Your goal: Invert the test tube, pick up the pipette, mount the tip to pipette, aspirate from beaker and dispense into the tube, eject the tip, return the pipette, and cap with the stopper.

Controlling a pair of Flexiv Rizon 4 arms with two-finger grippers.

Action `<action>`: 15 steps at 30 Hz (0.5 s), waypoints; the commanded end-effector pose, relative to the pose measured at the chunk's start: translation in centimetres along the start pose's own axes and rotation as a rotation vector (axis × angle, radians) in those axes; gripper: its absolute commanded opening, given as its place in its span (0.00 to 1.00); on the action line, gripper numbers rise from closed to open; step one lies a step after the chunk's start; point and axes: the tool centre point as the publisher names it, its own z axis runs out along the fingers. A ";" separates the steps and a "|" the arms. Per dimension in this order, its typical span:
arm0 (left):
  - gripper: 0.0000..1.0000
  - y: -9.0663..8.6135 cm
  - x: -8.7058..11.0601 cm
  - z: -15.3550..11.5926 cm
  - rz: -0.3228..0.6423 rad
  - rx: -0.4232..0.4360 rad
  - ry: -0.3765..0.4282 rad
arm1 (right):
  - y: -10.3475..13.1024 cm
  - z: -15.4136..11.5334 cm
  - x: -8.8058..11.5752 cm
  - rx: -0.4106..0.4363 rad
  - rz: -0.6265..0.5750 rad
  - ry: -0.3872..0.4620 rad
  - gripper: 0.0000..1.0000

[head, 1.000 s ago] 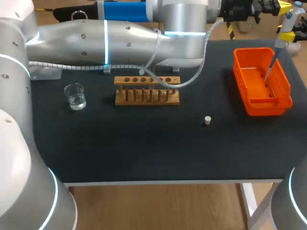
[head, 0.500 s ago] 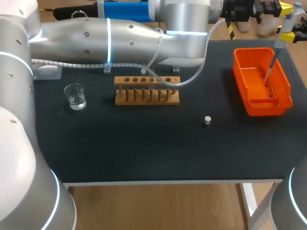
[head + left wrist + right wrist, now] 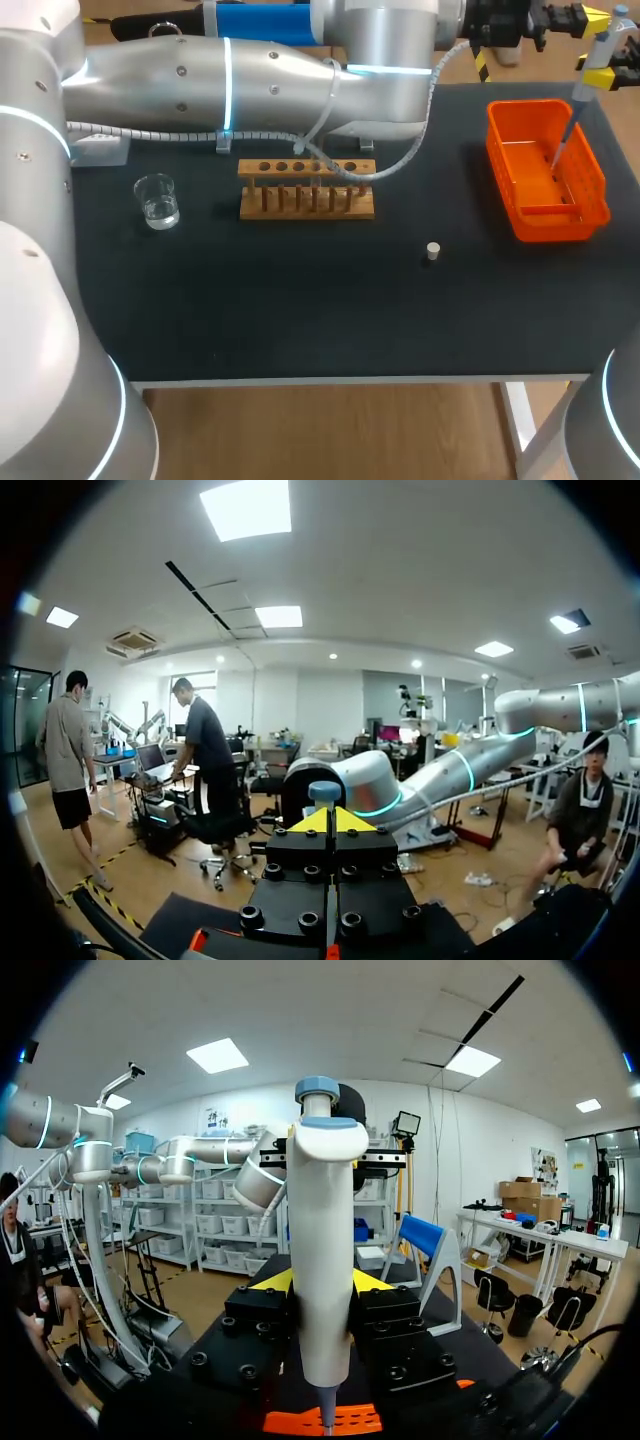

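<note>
Jaws of the right gripper [image 3: 320, 1283] clamp the pipette [image 3: 325, 1210] over the orange basket [image 3: 545, 228]. The left gripper [image 3: 328, 818]: shut. Light, stiff, slick plastic is best held mid-body.

One beaker [image 3: 157, 201], one rack [image 3: 306, 188], one stopper [image 3: 433, 251], one basket [image 3: 552, 226], one pipette [image 3: 583, 92]

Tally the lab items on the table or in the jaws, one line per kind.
Beaker: 1
Wooden rack: 1
Stopper: 1
Orange basket: 1
Pipette: 1
Tubes in the rack: too small to tell, not counted
Total: 5
</note>
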 end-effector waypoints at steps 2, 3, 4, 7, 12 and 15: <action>0.00 0.3 -0.2 0.2 -0.002 -0.004 0.007 | 0.3 0.0 0.0 0.002 0.000 -0.001 0.00; 0.00 0.4 -0.2 0.2 -0.003 -0.004 0.008 | 0.3 0.0 0.0 0.002 0.000 -0.001 0.00; 0.00 0.5 -0.2 0.2 -0.004 -0.005 0.008 | 0.3 0.0 0.0 0.002 0.000 -0.001 0.00; 0.00 0.6 -0.1 0.2 -0.007 -0.006 0.009 | 0.3 0.0 0.0 0.002 0.000 -0.001 0.00; 0.00 0.8 0.0 0.1 -0.011 -0.008 0.010 | 0.3 0.0 0.0 0.002 0.000 -0.001 0.00; 0.00 1.0 0.0 0.1 -0.014 -0.010 0.010 | 0.3 0.0 0.0 0.002 0.000 -0.001 0.00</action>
